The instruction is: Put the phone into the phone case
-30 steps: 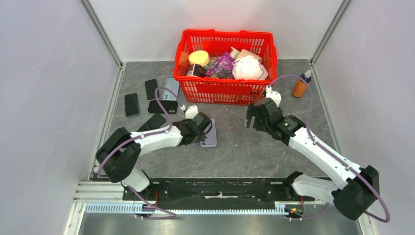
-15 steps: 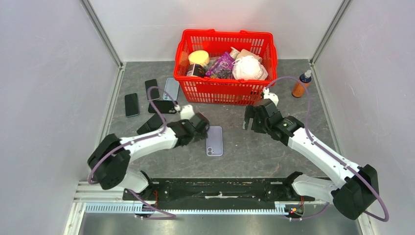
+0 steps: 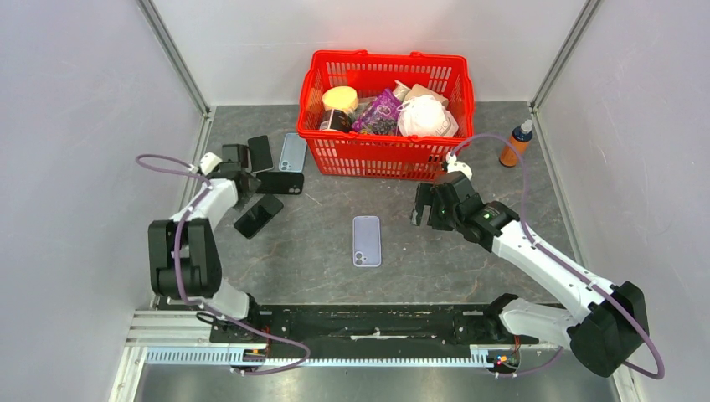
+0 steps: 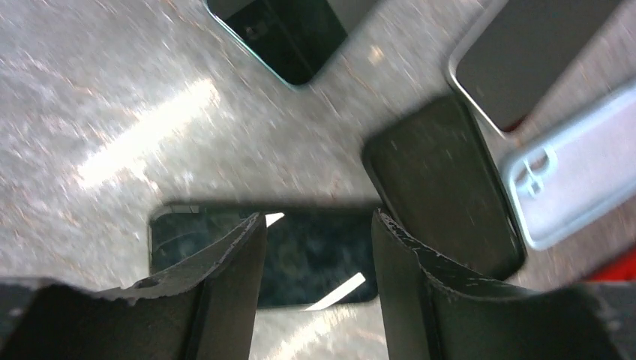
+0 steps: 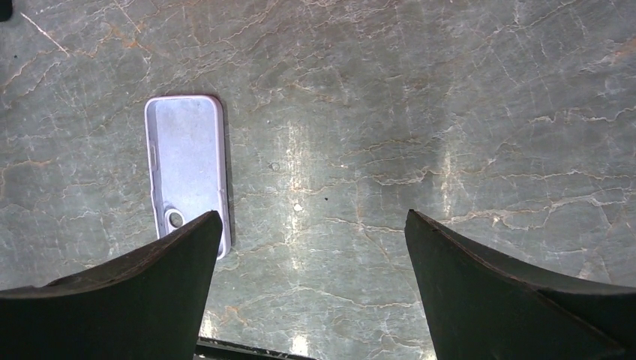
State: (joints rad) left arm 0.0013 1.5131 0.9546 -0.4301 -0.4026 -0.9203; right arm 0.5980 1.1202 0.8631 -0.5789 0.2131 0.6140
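Observation:
A lilac phone case (image 3: 367, 240) lies inside-up in the middle of the table, also in the right wrist view (image 5: 186, 169). My left gripper (image 3: 237, 165) hovers over the group of phones at the far left. In its wrist view the left gripper (image 4: 319, 217) is open, and a black phone (image 4: 315, 259) lies flat on the table below the gap, not held. My right gripper (image 3: 423, 205) hangs open and empty to the right of the case; the right gripper (image 5: 313, 214) looks down on the table and the case.
Around the left gripper lie a black phone (image 3: 260, 153), a grey-blue case (image 3: 293, 152), another black phone (image 3: 279, 182) and a third (image 3: 258, 215). A red basket (image 3: 381, 157) full of goods stands at the back. An orange bottle (image 3: 513, 147) stands at the right.
My left gripper opened and let go of the lilac case, which now lies mid-table. The left arm swung far left to the phones. The right gripper barely shifted.

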